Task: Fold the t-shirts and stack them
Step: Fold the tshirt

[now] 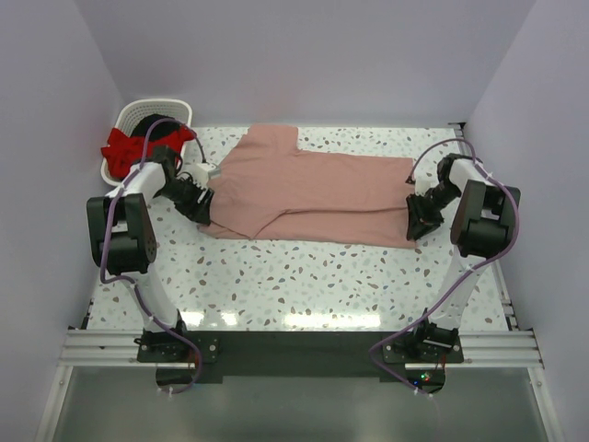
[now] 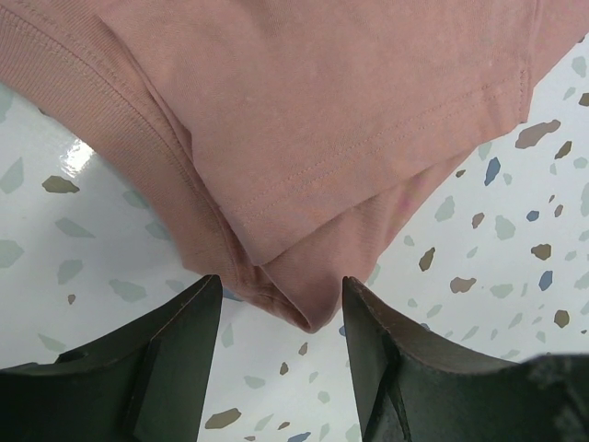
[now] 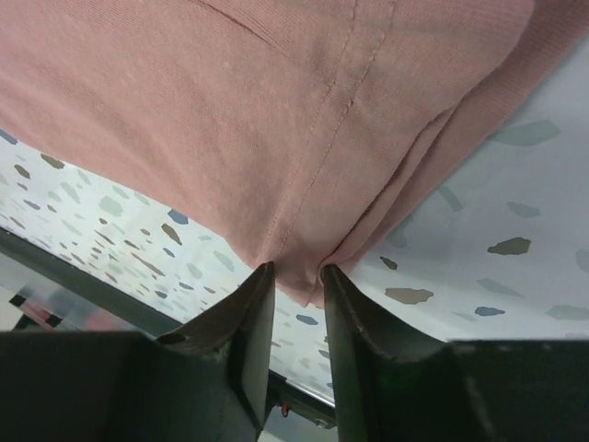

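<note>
Fingers (image 3: 253, 318) of the right gripper (image 3: 296, 273), dark, matte and wedge-shaped, stand narrowly apart with a corner of the pink shirt (image 3: 230, 110) loose between their tips. Creases in the cloth run together toward that corner. The left gripper (image 2: 281, 287) stands much wider open. A folded corner of the same shirt reaches into the gap between its broad black fingers (image 2: 175, 341). It seems to touch neither, though it lies so close to the left-hand one that the wrist view does not settle it.

The shirt is soft, fine-knit cloth of a dusty salmon colour, with a ribbed band along one edge and double rows of stitching at the hems. At both corners it lies in at least two layers. From above it lies flat across the far half of the table (image 1: 304, 276) as a long band, with one part jutting toward the back wall near its left end. The left gripper is at its near left corner, the right at its near right corner.

The table is glossy white terrazzo with grey, brown and blue flecks. At its far left corner stands a white slatted basket (image 1: 175, 112) holding a red shirt (image 1: 118, 145), which spills over the rim, and a black shirt (image 1: 161, 129). A broad strip of terrazzo lies between the pink shirt's near edge and the arm bases. Walls stand close on the left, right and back.
</note>
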`<control>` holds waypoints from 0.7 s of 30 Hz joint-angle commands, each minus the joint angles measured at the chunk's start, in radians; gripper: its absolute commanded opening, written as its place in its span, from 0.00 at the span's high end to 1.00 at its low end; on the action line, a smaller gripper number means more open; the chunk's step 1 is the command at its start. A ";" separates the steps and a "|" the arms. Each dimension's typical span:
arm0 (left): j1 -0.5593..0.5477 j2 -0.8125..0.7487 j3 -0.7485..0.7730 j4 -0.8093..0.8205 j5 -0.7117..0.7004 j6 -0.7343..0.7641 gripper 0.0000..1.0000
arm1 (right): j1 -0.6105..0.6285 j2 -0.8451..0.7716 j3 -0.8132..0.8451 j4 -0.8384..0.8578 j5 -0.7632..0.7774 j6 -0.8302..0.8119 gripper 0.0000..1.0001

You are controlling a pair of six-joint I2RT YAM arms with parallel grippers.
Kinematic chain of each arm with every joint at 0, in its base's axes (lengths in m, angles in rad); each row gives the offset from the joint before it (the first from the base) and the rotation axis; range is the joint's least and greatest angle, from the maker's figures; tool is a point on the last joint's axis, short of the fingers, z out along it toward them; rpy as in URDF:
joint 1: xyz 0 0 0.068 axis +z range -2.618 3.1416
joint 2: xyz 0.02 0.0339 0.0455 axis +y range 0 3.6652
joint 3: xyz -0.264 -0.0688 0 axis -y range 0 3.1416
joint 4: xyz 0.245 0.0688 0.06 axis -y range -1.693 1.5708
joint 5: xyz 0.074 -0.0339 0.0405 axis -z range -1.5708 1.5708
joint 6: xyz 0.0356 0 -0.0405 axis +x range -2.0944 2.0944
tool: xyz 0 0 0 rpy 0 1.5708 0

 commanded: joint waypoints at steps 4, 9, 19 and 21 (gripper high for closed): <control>0.008 -0.001 0.006 0.005 0.025 -0.009 0.41 | -0.006 -0.049 0.019 -0.008 0.035 0.031 0.62; 0.008 -0.002 0.004 0.008 0.019 -0.009 0.41 | -0.004 -0.029 0.011 0.002 0.052 0.052 0.59; 0.008 -0.001 -0.002 0.010 0.014 -0.008 0.41 | -0.004 0.010 0.035 -0.014 0.004 0.065 0.65; 0.008 0.001 -0.002 0.011 0.018 -0.006 0.41 | -0.004 0.014 0.037 -0.015 0.011 0.065 0.65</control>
